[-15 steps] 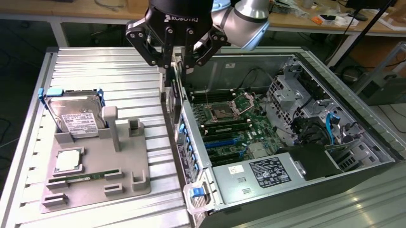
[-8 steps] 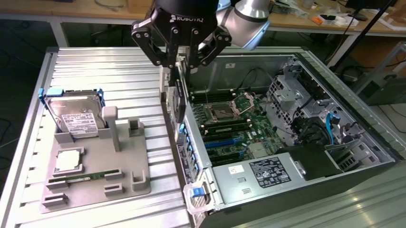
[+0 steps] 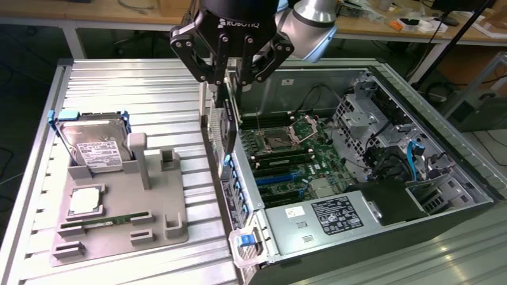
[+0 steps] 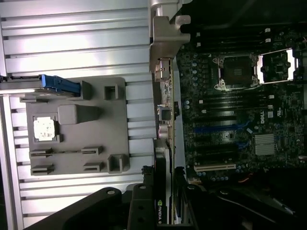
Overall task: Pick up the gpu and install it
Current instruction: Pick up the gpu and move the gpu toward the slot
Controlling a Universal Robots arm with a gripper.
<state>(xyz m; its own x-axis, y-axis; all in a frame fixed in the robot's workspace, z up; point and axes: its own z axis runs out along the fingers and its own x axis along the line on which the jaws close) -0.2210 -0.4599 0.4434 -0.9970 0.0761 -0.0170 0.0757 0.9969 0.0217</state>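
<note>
My gripper [image 3: 234, 80] is shut on the gpu [image 3: 224, 122], a thin card hanging edge-on below the fingers with its silver bracket facing the exterior view's back. The card hovers over the left wall of the open computer case [image 3: 443, 219], just beside the motherboard [image 3: 297, 163]. In the wrist view the gpu [image 4: 164, 120] runs as a narrow strip from my gripper [image 4: 164, 206] out to its silver bracket [image 4: 163, 52], along the edge of the motherboard [image 4: 240, 110]. The black fingers [image 4: 143, 201] clamp both faces of the card.
On the ribbed metal table [image 3: 127, 89] lies a grey fixture tray [image 3: 162, 205] with a hard drive [image 3: 91, 145] standing upright, a CPU [image 3: 85, 202] and a green memory stick [image 3: 107, 221]. Inside the case sit a power supply [image 3: 333, 217], drive cages and cables.
</note>
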